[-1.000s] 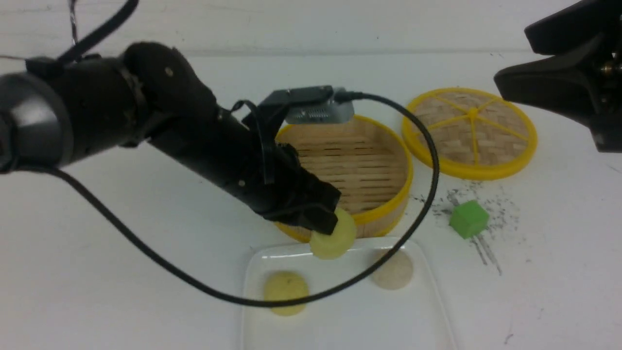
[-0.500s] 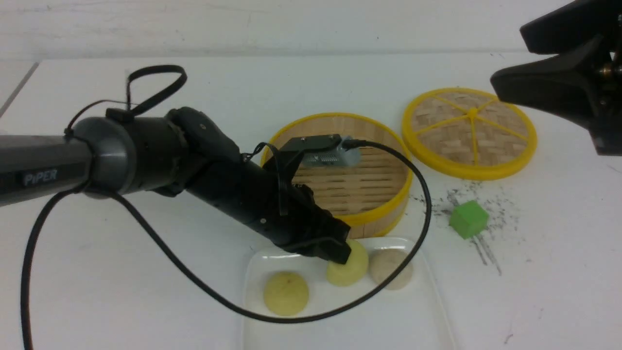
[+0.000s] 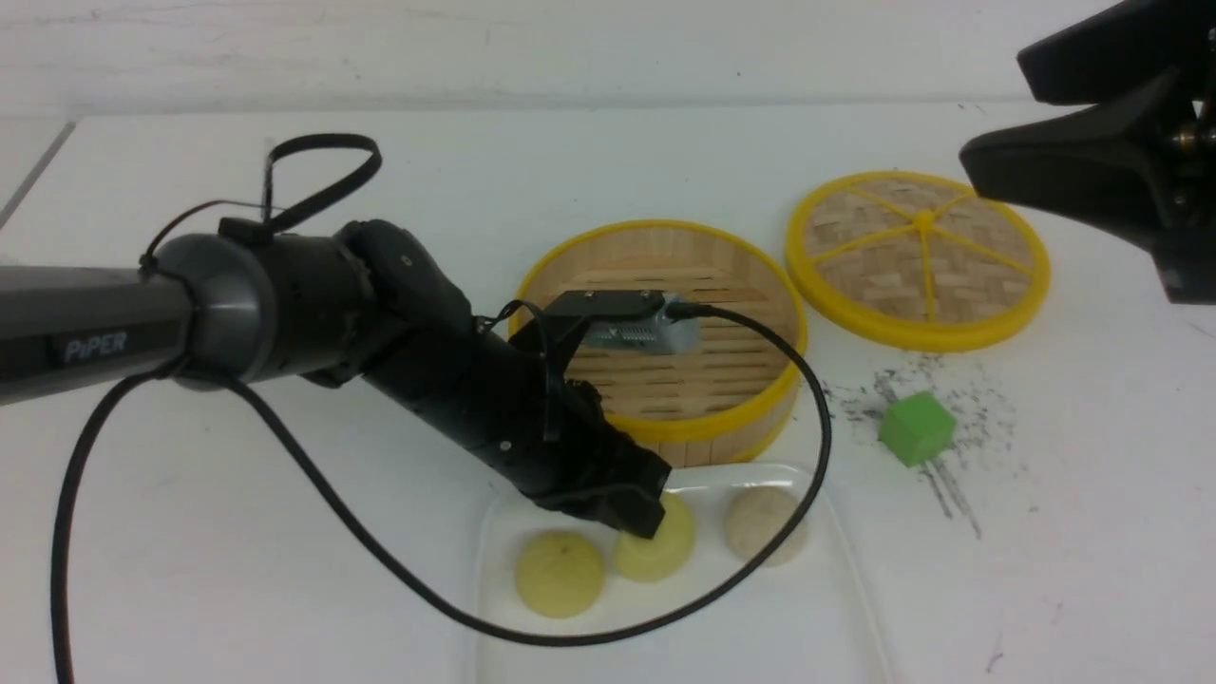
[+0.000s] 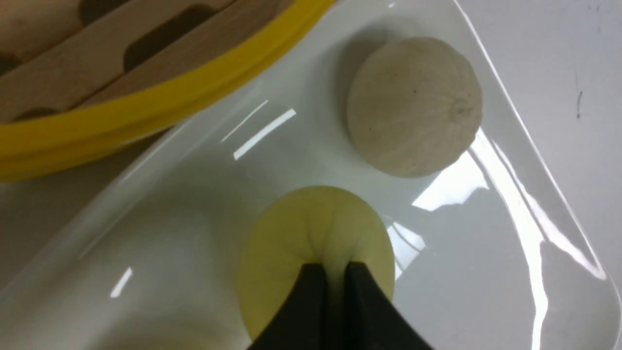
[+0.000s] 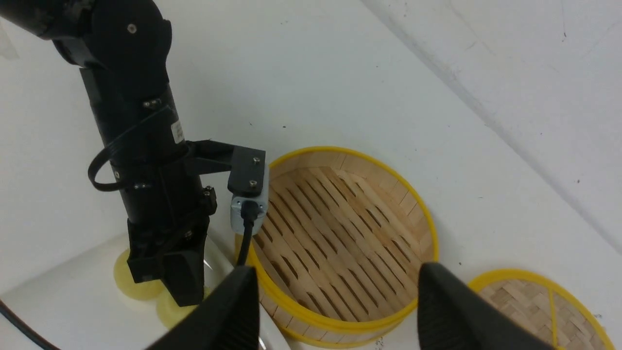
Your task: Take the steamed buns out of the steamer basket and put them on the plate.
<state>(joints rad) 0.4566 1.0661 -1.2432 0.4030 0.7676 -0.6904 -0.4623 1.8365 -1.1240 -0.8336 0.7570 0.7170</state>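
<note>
My left gripper [image 3: 638,527] is shut on a pale yellow steamed bun [image 3: 657,553], pinching its top, and the bun sits low on the white plate [image 3: 750,627]. In the left wrist view the black fingertips [image 4: 311,291] squeeze a fold of that bun [image 4: 316,228]. Another yellow bun [image 3: 559,573] lies to its left and a beige bun [image 3: 765,524] to its right, both on the plate. Behind the plate stands the steamer basket [image 3: 750,418] with no buns inside. My right gripper [image 5: 335,277] hangs open to the right of the basket [image 5: 340,233], holding nothing.
The flat woven lid [image 3: 917,258] with yellow spokes lies right of the basket. A green cube [image 3: 916,428] sits on scuffed table surface to the right of the plate. The left arm's black cable [image 3: 817,446] loops over the plate and the basket's front.
The left gripper has carried the yellow bun from the basket's front rim down onto the plate, between the other two buns. The right arm has held still.
</note>
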